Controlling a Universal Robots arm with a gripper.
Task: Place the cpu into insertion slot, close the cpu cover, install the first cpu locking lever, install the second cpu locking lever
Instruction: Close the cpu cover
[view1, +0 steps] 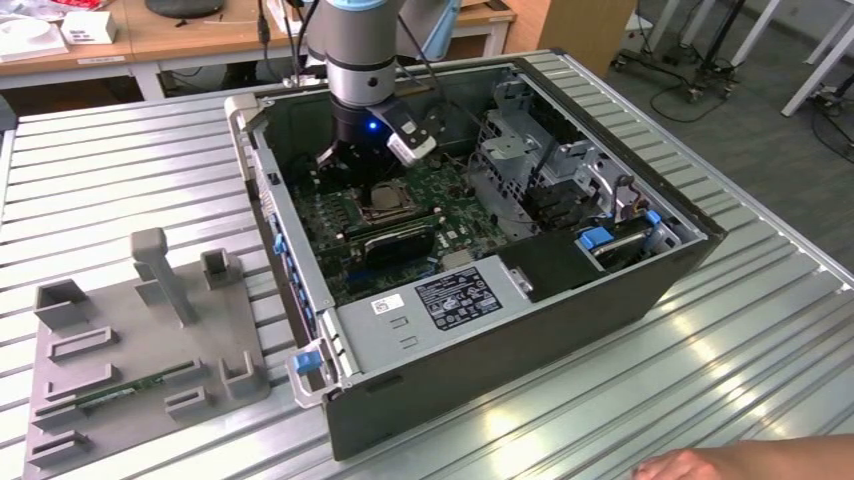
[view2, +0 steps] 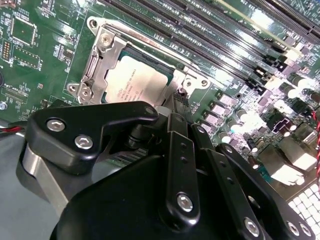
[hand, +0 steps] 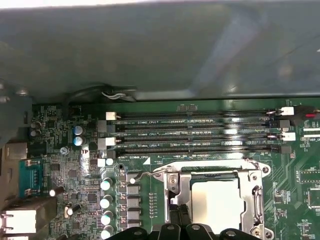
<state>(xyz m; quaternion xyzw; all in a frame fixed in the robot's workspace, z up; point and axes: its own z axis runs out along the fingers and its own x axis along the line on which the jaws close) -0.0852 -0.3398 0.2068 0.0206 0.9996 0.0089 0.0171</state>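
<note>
Fingers of the gripper were pressed together, with nothing seen between them, just at the edge of the cover. We saw the cpu lying flat in the slot on the green board, and the cover lay closed over its borders. In the exterior view the arm hung down into the open case on the ribbed table.

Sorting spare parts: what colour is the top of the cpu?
The cpu has a pale silver-tan top; the second wrist view shows it best.
</note>
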